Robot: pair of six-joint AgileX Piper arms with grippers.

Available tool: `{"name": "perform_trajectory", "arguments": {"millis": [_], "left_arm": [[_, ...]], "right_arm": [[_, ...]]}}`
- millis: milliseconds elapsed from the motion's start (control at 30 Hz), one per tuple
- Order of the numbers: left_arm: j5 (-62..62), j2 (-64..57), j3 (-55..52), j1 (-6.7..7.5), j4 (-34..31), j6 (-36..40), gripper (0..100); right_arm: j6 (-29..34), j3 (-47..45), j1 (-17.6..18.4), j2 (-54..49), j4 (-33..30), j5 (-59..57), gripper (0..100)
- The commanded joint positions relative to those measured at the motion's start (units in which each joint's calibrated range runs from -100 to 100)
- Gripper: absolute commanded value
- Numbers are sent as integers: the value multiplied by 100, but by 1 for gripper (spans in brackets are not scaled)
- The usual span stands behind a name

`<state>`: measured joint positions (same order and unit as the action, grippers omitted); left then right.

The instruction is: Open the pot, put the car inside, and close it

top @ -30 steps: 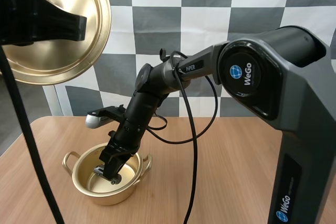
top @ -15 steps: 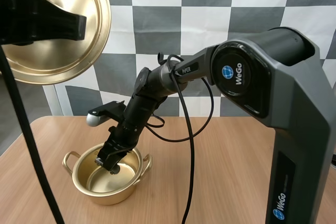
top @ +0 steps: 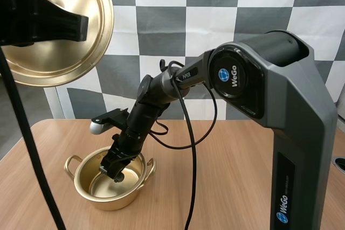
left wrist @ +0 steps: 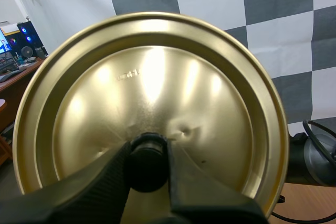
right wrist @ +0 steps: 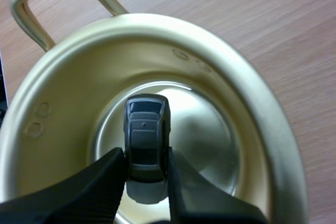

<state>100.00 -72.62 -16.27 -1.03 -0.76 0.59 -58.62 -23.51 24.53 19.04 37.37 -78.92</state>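
Two tools are each clamped on something. The left tool [left wrist: 148, 153] is raised high over the wooden surface [top: 232, 176]. Its two black fingers [left wrist: 100, 182] are closed on the dark knob [left wrist: 148, 174] of the golden lid [left wrist: 157, 87]. The knob sits pinched between the tips, and the lid stands on edge just beyond them, its broad shiny face turned toward the tool. In the high view the lid hangs in the air with this tool, well apart from everything on the surface.

The right tool [right wrist: 146, 156] reaches steeply down into the open mouth of the golden pot [right wrist: 252, 108]. Between its fingertips it grips a small dark grey toy car [right wrist: 146, 124]. The car lies lengthwise along the fingers, held by its sides, and about half of its body juts out past the tips. It is inside the rim, over the bright round bottom of the pot. Whether its wheels touch that bottom I cannot tell.

The pot stands upright and lidless on the surface, directly under the right tool, with its wall ringing the fingertips on all sides. One looped handle [right wrist: 18, 1] sticks out from the rim, off to the side beyond the tips. The right tool touches nothing but the car, as far as can be seen.
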Motion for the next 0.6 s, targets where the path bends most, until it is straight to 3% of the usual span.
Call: {"name": "perform_trajectory", "arguments": {"millis": [0,467,567], "left_arm": [[0,-1,4,-4,-1,1,0],[0,-1,4,-4,-1,1,0],[0,-1,4,-4,-1,1,0]], "right_arm": [[14,2,3,-2,-4,-6,0],[233,2,12,-2,8,10,1],[233,2,12,-2,-19,10,36]]}}
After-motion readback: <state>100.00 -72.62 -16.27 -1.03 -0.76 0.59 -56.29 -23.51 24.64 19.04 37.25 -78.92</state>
